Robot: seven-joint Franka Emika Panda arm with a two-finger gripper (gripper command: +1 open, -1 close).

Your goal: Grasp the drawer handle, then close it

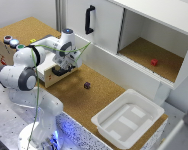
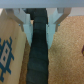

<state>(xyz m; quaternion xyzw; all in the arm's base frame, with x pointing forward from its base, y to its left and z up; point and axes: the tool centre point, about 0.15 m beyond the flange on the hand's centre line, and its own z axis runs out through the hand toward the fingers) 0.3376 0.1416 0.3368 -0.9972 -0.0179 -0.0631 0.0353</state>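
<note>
Okay, I see a white tub (image 1: 128,120) well right of the drawer (image 1: 50,75) in the exterior view, a small dark cube (image 1: 87,85) between them, a red cube (image 1: 154,62) in the white cabinet (image 1: 144,30). My arm folds over the drawer; gripper (image 1: 64,66) points down at its front. In the wrist view, fingers (image 2: 24,20) sit apart astride the drawer handle (image 2: 38,55); contact unclear.

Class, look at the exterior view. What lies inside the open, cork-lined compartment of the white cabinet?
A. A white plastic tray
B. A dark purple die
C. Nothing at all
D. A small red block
D: a small red block sits on the cork floor of the white cabinet, while the white tray and the small dark object lie outside it on the table.
</note>
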